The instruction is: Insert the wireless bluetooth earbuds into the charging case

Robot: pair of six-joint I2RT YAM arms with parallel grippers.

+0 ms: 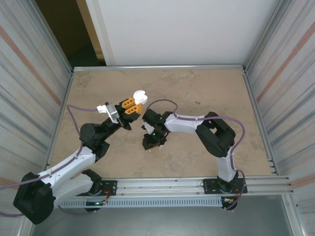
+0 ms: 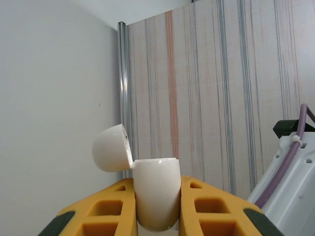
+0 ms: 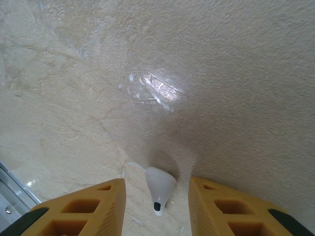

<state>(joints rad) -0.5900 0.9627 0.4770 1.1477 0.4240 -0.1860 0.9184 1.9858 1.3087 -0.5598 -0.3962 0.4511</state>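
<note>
A white charging case (image 2: 156,191) stands upright between the orange fingers of my left gripper (image 2: 157,180), which is shut on it. Its domed lid (image 2: 112,147) is hinged open to the left. From above, that left gripper (image 1: 132,105) holds the case (image 1: 140,95) raised over the middle of the table. My right gripper (image 1: 150,143) points down at the tabletop just right of it. One white earbud (image 3: 160,187) lies on the table between the fingers of the right gripper (image 3: 156,183), which is open with a gap on each side.
The beige tabletop (image 1: 197,88) is walled by striped panels (image 1: 280,73) on both sides. A metal rail (image 1: 187,184) runs along the near edge and shows at the lower left in the right wrist view (image 3: 15,191). The right arm's white body and purple cable (image 2: 295,167) rise beside the case.
</note>
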